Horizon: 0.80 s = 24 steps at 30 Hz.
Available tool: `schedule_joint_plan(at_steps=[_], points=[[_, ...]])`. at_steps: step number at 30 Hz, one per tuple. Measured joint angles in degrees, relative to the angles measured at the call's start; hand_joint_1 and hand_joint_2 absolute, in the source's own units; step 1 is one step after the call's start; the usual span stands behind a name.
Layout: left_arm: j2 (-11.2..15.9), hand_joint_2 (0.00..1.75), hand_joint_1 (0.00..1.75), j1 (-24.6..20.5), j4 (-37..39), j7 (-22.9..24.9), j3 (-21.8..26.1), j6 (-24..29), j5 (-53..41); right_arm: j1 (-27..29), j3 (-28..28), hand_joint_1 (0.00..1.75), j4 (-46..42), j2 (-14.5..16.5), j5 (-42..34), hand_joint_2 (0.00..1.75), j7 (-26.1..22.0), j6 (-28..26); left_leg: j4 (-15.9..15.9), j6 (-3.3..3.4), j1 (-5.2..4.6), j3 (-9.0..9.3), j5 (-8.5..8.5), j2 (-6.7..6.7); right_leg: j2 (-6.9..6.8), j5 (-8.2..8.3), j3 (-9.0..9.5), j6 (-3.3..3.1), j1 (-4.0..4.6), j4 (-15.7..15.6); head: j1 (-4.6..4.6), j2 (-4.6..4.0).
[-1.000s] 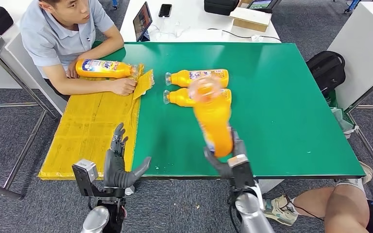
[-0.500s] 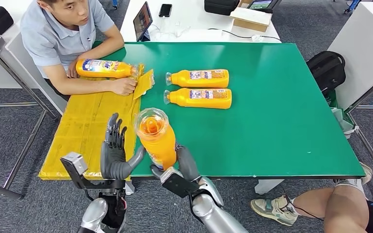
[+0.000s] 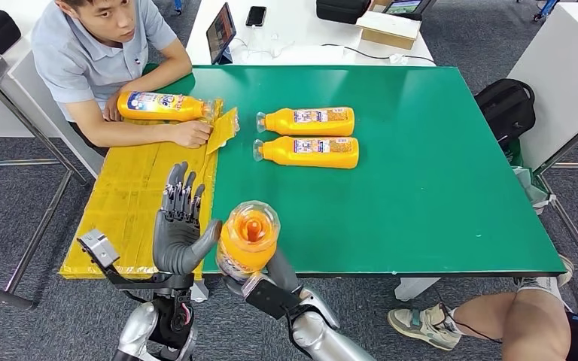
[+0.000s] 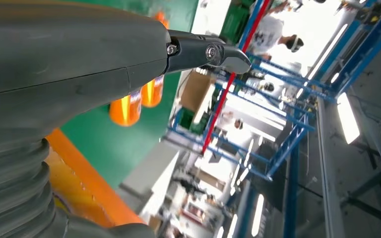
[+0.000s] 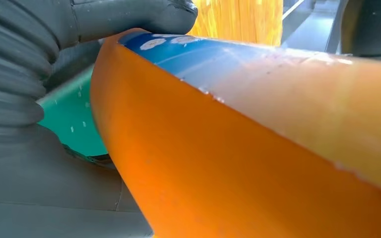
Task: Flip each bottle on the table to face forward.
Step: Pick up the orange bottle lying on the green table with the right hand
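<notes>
Orange smooth-plastic laundry detergent bottle (image 3: 247, 239), full so likely heavy and slippery, stood raised over the table's near edge (image 3: 391, 265), right hand (image 3: 265, 284) gripping its lower body, left hand (image 3: 177, 229) beside it with fingers spread, best gripped mid-body.

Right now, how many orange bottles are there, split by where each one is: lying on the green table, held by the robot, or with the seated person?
Lying on the green table: 2, far bottle and near bottle
Held bottle in the right hand: 1
Person's bottle on the yellow board: 1
Total: 4
</notes>
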Motion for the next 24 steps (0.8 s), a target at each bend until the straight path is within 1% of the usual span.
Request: schedule_joint_plan(at_steps=[4,17,20,24], points=[[0.13,1.75,0.00,0.35,-0.43,-0.77,-0.08,1.15,-1.91,0.47,-0.33,1.75,-0.07,-0.05,-1.44,1.75,0.01,1.28,0.00,0.00,0.00,0.00,0.00,0.00,0.00,0.00,0.00,0.00,0.00,0.00,0.01,0.00],[0.30,1.75,0.00,0.90,-0.96,-1.16,-0.54,1.50,-3.12,0.65,-0.78,1.75,-0.11,-0.19,-2.27,1.75,0.00,1.79,0.00,0.00,0.00,0.00,0.00,0.00,0.00,0.00,0.00,0.00,0.00,0.00,0.01,0.00],[0.54,1.75,0.00,1.46,-1.63,-3.08,-0.81,4.00,-7.90,1.14,-2.60,1.75,-0.40,-0.20,-4.31,1.75,0.01,3.75,0.00,0.00,0.00,0.00,0.00,0.00,0.00,0.00,0.01,0.00,0.00,0.00,0.00,0.00],[0.95,1.75,0.00,2.71,-2.52,-5.22,-0.90,8.27,-15.00,2.46,-6.89,1.75,-3.27,-0.18,-6.84,1.75,0.28,6.94,0.00,0.01,-0.01,-0.01,0.00,-0.02,-0.01,0.00,0.00,0.00,-0.01,0.00,0.00,0.00]])
